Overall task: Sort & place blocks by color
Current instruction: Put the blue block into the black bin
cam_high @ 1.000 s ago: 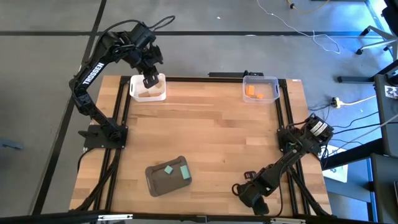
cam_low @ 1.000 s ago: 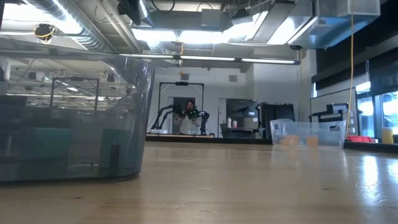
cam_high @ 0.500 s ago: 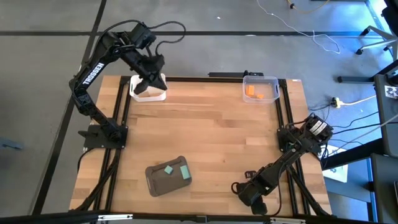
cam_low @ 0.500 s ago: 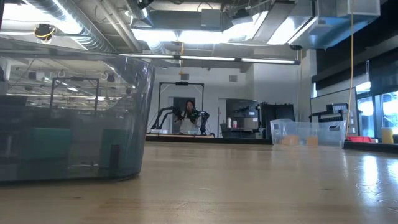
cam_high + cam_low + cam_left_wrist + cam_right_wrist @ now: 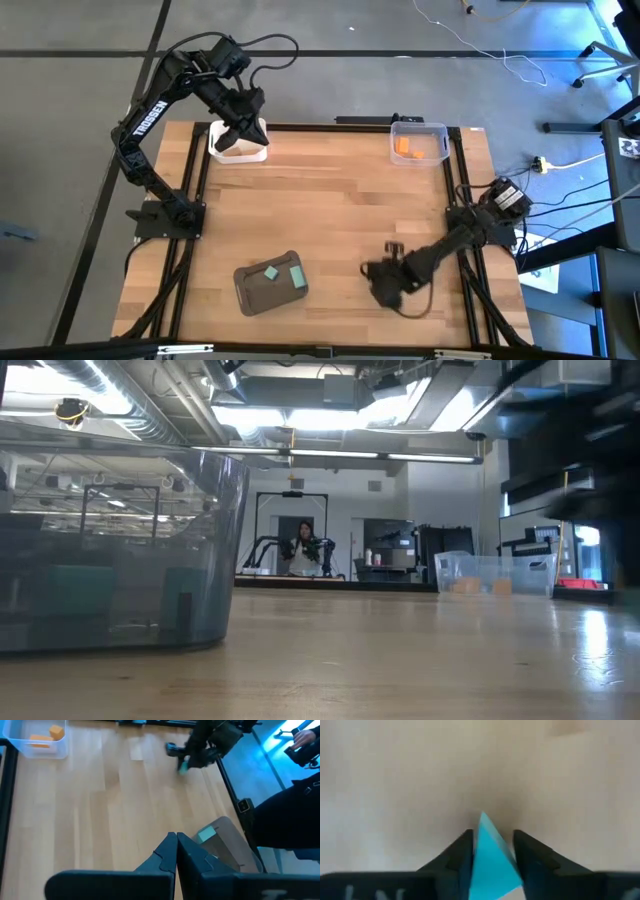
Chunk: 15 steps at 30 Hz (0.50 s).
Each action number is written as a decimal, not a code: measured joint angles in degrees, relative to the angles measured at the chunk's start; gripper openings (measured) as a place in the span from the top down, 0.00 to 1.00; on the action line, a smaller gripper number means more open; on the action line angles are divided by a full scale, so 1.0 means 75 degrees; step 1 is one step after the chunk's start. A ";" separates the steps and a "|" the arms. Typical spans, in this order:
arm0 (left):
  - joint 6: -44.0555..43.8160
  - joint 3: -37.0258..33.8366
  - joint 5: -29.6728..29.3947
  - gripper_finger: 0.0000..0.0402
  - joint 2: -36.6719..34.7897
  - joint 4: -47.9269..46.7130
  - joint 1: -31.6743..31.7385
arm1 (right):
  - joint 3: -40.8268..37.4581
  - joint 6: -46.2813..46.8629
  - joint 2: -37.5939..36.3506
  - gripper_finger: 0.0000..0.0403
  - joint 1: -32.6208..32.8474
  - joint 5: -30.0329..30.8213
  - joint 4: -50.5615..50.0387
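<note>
Wooden tabletop (image 5: pixel 340 210) carries three trays spread well apart, which reads as one bin for each colour so that the sorted pieces cannot mix: a white tray (image 5: pixel 238 142) at the far left corner holding pale natural wood pieces, a clear tray (image 5: pixel 419 141) at the far right corner holding orange blocks (image 5: pixel 408 148), and a dark grey tray (image 5: pixel 268 283) near the front edge with two teal blocks (image 5: pixel 284 272) lying in it. Left gripper (image 5: pixel 236 133) hangs over the white tray with its fingers pressed together and nothing between them, so that arm appears to be waiting out of the way. Right gripper (image 5: pixel 383 283) sits low over the front right part of the table, well to the right of the grey tray, and is clamped on a teal wedge (image 5: pixel 492 860); its fingers (image 5: pixel 457 857) pinch the wedge's flat sides with the pointed end sticking forward, probably because those faces give the firmest hold. Judging by colour, this wedge belongs with the teal pieces in the grey tray, and no loose blocks show elsewhere on the table, so it may be the last one to place
</note>
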 joint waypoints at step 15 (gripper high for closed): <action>0.0053 0.0000 -0.0334 1.00 0.0000 0.0000 -0.0075 | 0.2279 -0.4752 -0.0322 0.70 -0.2595 0.0793 -0.0885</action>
